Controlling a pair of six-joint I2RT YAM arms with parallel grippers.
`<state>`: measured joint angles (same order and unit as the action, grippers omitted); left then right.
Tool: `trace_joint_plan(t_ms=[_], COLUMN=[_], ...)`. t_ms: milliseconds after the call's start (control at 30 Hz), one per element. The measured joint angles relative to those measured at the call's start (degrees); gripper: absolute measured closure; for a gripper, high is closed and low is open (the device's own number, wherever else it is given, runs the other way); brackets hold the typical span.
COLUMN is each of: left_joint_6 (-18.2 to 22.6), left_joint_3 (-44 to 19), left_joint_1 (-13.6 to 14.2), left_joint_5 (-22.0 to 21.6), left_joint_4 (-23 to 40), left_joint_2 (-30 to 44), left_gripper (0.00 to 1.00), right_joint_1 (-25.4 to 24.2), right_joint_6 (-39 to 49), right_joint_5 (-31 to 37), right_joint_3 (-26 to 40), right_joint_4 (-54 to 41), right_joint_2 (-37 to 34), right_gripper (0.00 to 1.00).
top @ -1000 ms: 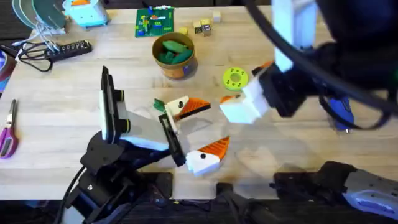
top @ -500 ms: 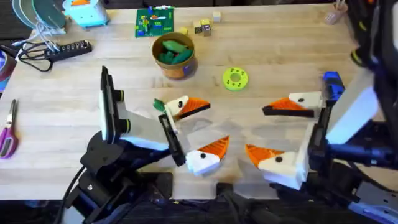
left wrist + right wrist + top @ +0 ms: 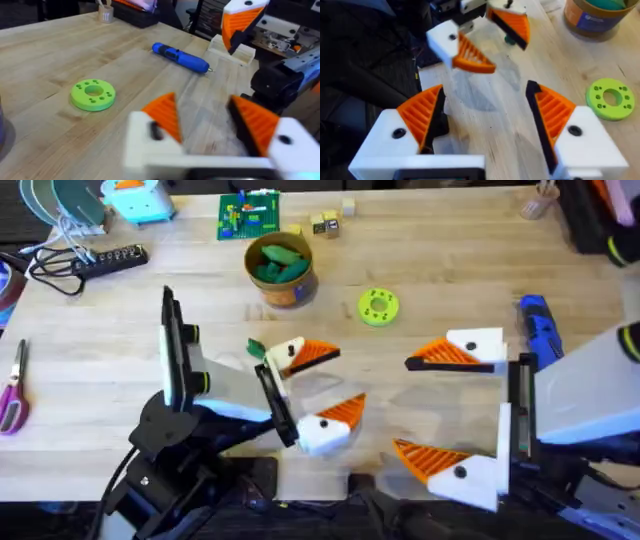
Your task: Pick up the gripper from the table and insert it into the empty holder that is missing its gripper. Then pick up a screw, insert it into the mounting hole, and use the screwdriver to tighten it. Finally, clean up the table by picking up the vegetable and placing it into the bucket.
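Observation:
My left gripper is open just above the table near its middle, with nothing between its fingers. A small dark green vegetable lies beside its far finger. My right gripper is open to the right, facing the left one, and holds nothing. The blue screwdriver lies behind it at the right edge and appears again in the left wrist view. At the back stands the orange bucket with green pieces inside. The small gripper part, an orange-and-white finger, is in its holder on my left gripper, and no loose screw is in view.
A lime-green disc lies between the bucket and the screwdriver. Pink-handled scissors sit at the left edge and a power strip at the back left. A green brick plate and small cubes line the far edge.
The right arm swung from above the disc down to the table's right side, and its fingers spread wider. The left arm has not moved.

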<state>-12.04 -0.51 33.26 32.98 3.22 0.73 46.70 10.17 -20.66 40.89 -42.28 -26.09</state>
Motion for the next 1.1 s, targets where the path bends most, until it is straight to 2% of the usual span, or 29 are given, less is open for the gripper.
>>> trace_joint_plan(t_ms=[167, 200, 500, 600, 700, 900, 1100], left_joint_6=[0.04, 0.28, 0.26, 0.25, 0.27, 0.25, 0.25], left_joint_3=[0.00, 0.00, 0.00, 0.00, 0.00, 0.00, 0.00], left_joint_1=[0.00, 0.00, 0.00, 0.00, 0.00, 0.00, 0.00], left_joint_5=[-0.06, -0.14, -0.19, -0.19, -0.19, -0.19, -0.19], left_joint_4=[-0.02, -0.02, -0.02, -0.02, -0.02, -0.02, -0.02], left_joint_2=[0.00, 0.00, 0.00, 0.00, 0.02, 0.00, 0.02], left_gripper=[0.924, 0.973, 0.988, 0.989, 0.989, 0.989, 0.989], right_joint_1=[0.00, 0.00, 0.00, -0.49, -2.36, -10.29, -24.06], right_joint_6=[1.90, 2.06, 1.61, -3.53, -8.88, -16.30, -17.24], right_joint_5=[-0.40, -0.41, 0.80, 7.15, 16.23, 33.76, 42.24], right_joint_3=[-0.18, -0.18, -0.25, -0.25, -0.25, -0.27, -0.27], right_joint_4=[-0.01, -0.01, 1.91, 4.76, 5.06, 5.84, 7.35], right_joint_2=[0.00, 0.00, 0.00, 0.00, 0.00, 0.00, -1.34], right_gripper=[0.009, 0.009, 0.010, 0.009, 0.010, 0.009, 0.010])
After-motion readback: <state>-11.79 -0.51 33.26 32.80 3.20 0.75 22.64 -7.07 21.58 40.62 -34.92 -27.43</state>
